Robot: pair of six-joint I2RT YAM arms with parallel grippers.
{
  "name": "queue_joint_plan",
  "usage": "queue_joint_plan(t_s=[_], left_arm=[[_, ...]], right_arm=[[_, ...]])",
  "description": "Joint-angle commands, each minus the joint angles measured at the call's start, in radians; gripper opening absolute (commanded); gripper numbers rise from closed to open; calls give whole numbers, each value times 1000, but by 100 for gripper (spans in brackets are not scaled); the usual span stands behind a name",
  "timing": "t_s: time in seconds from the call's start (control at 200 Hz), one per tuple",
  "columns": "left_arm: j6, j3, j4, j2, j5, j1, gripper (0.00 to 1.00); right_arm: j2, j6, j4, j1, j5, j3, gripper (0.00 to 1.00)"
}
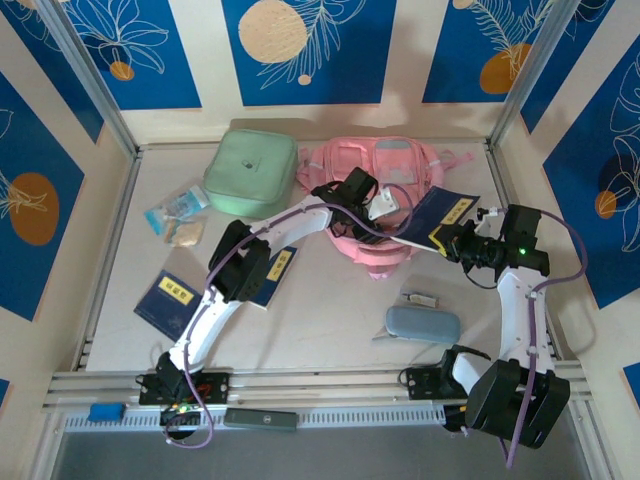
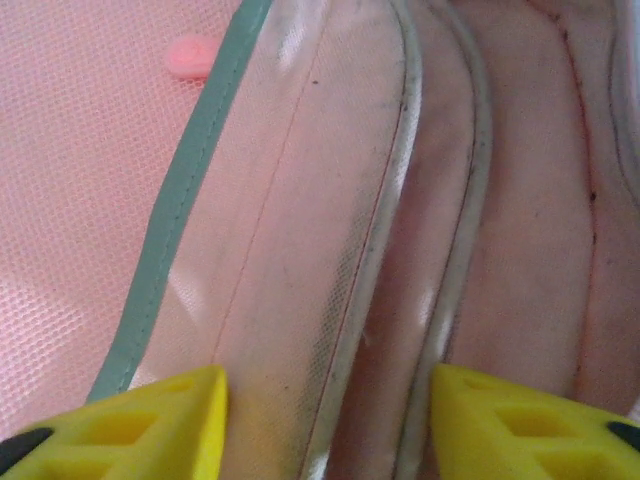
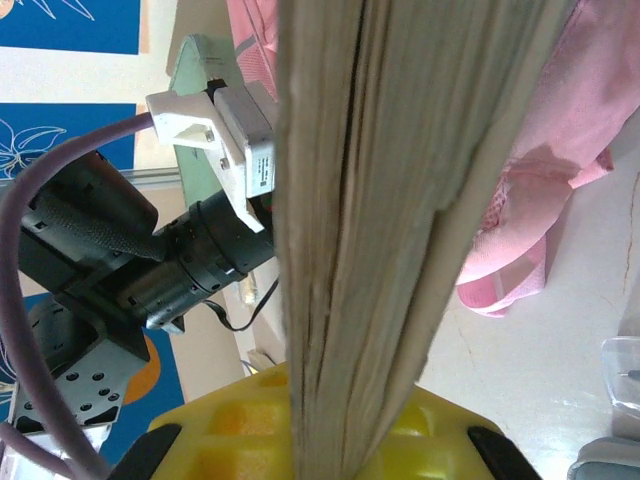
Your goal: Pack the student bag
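Observation:
The pink student bag (image 1: 372, 165) lies at the back middle of the table. My left gripper (image 1: 366, 200) is down on its front; in the left wrist view the yellow fingers (image 2: 170, 425) stand open, with the bag's see-through pocket edges (image 2: 380, 250) running between them. My right gripper (image 1: 464, 241) is shut on a dark blue book (image 1: 436, 218) held just right of the bag. Seen from the right wrist, the book's page edges (image 3: 380, 200) rise from between the yellow fingers (image 3: 240, 425), and pink bag fabric (image 3: 560, 130) lies beyond.
A mint green zip case (image 1: 252, 172) sits left of the bag, with snack packets (image 1: 176, 214) nearby. Two blue books lie at the left (image 1: 168, 300) and under the left arm (image 1: 276, 276). A grey-blue pencil case (image 1: 422, 323) and a small item (image 1: 420, 298) lie at the front right.

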Motion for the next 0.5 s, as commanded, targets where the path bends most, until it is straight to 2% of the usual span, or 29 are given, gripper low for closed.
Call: queue_joint_plan(t_s=[0.0,0.09,0.23,0.495], left_arm=[[3,50,-12,36,-30,12,38],[-1,59,-20,30,-18,14,20],[-51,63,-13,-3,-45,15,0],[-142,-51,73,-151,-48,13,0]], right_arm=[[-24,10,21,-5,-49,-13,0],[-32,5,14,-5,-45,-13,0],[-35,-1,4,-5,-46,-13,0],[-64,-16,-49,-5,-43,11,0]])
